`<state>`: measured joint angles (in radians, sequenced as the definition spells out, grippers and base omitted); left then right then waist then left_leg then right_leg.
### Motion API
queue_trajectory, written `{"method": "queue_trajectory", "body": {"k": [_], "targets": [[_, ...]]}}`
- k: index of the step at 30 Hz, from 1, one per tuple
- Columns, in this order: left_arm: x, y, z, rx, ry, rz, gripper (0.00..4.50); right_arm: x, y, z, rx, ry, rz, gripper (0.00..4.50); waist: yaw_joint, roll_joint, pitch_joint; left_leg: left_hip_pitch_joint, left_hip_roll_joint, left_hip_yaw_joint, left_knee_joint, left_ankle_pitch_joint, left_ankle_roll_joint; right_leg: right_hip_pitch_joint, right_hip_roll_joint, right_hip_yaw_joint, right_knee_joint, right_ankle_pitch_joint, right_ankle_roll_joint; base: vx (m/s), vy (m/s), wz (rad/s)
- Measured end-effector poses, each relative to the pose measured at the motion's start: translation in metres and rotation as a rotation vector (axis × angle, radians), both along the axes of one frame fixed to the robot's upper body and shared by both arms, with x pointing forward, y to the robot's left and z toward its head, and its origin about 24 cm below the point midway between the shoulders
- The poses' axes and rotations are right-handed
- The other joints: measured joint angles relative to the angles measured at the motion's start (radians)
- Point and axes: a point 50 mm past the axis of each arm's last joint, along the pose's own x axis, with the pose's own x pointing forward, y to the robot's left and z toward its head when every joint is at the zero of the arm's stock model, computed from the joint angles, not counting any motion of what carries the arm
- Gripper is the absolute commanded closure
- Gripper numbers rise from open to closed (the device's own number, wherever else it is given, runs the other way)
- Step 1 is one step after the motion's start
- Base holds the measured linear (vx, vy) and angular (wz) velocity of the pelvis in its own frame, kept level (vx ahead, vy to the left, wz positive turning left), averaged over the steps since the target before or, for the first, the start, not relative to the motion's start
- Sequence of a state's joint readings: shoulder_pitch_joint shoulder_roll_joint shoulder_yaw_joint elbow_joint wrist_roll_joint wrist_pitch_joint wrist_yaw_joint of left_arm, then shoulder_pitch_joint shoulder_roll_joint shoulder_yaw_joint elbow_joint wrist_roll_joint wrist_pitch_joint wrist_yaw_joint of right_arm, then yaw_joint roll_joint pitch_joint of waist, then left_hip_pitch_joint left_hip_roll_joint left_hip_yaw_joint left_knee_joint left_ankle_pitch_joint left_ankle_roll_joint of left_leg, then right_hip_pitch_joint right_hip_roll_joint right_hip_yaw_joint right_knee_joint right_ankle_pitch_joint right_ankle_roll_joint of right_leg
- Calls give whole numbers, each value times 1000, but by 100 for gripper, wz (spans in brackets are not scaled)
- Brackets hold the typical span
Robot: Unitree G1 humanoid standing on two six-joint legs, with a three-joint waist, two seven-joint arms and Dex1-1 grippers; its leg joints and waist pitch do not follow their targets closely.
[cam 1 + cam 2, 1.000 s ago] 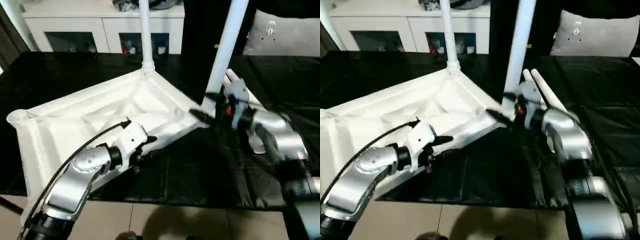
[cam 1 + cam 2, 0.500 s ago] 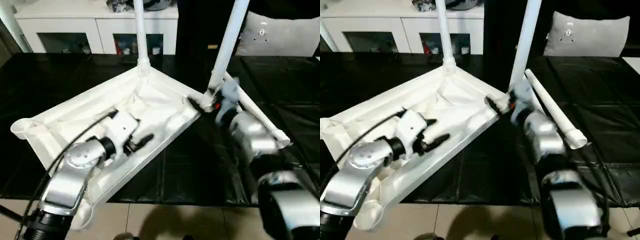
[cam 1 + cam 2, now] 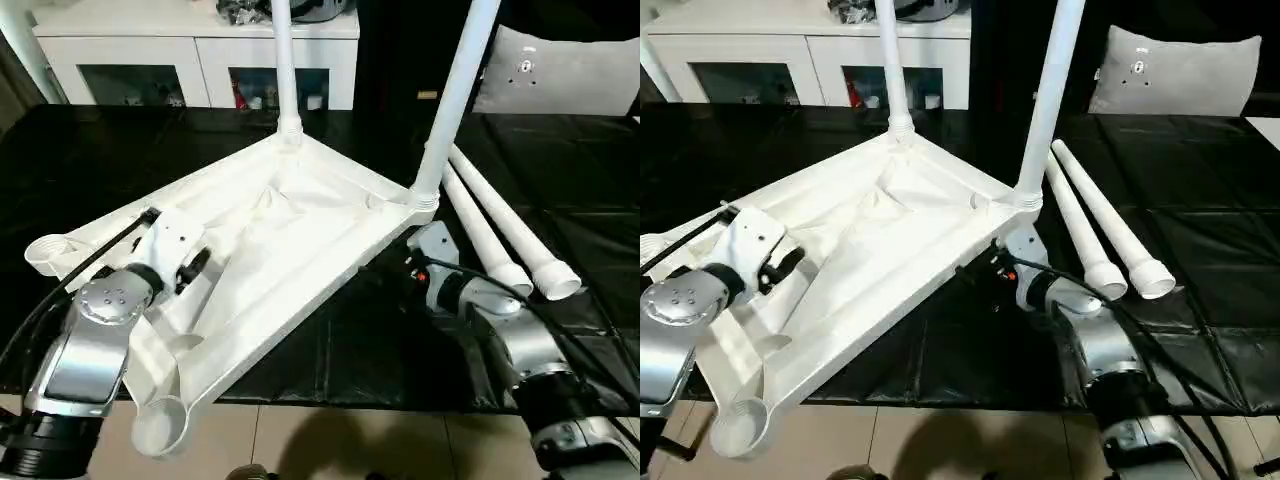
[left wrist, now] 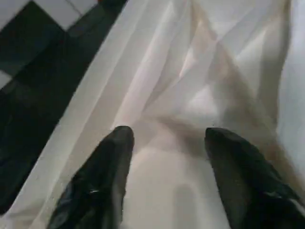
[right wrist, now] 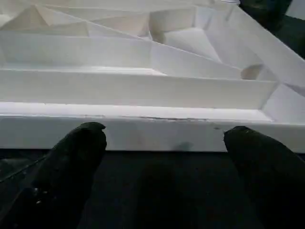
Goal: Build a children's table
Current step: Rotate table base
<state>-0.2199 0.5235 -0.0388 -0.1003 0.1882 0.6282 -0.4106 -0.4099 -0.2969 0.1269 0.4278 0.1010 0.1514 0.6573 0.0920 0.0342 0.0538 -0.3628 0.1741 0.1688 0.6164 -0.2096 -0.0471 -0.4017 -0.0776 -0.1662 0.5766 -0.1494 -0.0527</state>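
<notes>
The children's table [image 3: 300, 215] lies upside down on the black mat, its ribbed underside facing up. Two white legs [image 3: 284, 60] [image 3: 455, 90] stand in the far corner sockets. Both near sockets [image 3: 48, 252] [image 3: 160, 428] are empty. Two loose legs [image 3: 478, 228] [image 3: 520, 232] lie side by side on the mat to the right. My left gripper [image 4: 167, 138] hovers open over the ribs at the table's left part, holding nothing. In the right wrist view, my right gripper [image 5: 164, 138] stands wide open, low over the mat, facing the table's right rim [image 5: 143, 129].
A white cabinet [image 3: 200, 50] with shelves stands behind the mat. A grey pillow [image 3: 560, 70] lies at the back right. The mat's front edge [image 3: 400, 405] meets the tiled floor close to me.
The table top has come down from a tilt to lie flatter. My left gripper has moved left over its underside. My right gripper has drawn back from the corner with the leg.
</notes>
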Motion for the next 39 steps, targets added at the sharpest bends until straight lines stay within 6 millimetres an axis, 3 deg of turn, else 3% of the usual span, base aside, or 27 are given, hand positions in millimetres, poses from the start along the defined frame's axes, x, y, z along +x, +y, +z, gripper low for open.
{"method": "queue_trajectory", "body": {"k": [4, 7, 16, 21, 27, 31, 36, 39], "targets": [[-9, 6, -15, 14, 105, -4, 225, -12, -4, -17, -74, 76, -19, 0, -1, 0, 0, 4, 0, 0, 0, 0, 0, 1, 0, 0, 0, 0, 0, 0, 0, 0], [-14, 1, -24, -5, 182, -58, 259, -12, 15, -23, -59, 88, -35, 0, -6, 0, 0, 6, 0, 0, 0, 0, 0, 2, 0, 0, 0, 0, 0, 0, 0, 0], [-17, -4, -29, -43, 300, -195, 325, 9, 45, -21, -83, 94, -55, 0, -5, 0, 0, 10, 0, 0, 0, 0, 0, 6, 0, 1, -1, 0, 0, 0, 0, 0], [-21, -9, -29, -88, 355, -306, 371, 17, 48, -23, -103, 102, -81, 0, -8, -1, 0, 9, 0, 0, 0, 0, -1, 5, 0, 3, 0, 0, 0, 0, 0, 0], [-22, -43, -29, -268, 396, -531, 427, 26, 40, -19, -115, 82, -139, 0, -9, -1, 1, 9, 0, 2, 0, 0, -1, 3, 0, 4, 1, 0, 0, 0, 0, 0], [-7, -75, -33, -327, 395, -635, 446, 29, 37, -15, -114, 52, -158, 0, -13, 0, 1, 10, -1, 2, 0, 0, -1, 3, 0, 5, 1, 0, 0, 0, 0, 0], [12, -102, -37, -351, 349, -638, 446, 33, 23, -10, -124, 27, -195, 0, -13, 0, 1, 9, -1, 3, -1, 0, -1, 3, 0, 5, 1, 0, 0, 0, 0, 0], [27, -105, -39, -309, 292, -567, 446, 36, 21, -4, -121, -2, -199, 0, -20, 1, 1, 10, 0, 3, -1, 0, -1, 3, 1, 5, 2, 0, 0, 0, 0, 0]]}}
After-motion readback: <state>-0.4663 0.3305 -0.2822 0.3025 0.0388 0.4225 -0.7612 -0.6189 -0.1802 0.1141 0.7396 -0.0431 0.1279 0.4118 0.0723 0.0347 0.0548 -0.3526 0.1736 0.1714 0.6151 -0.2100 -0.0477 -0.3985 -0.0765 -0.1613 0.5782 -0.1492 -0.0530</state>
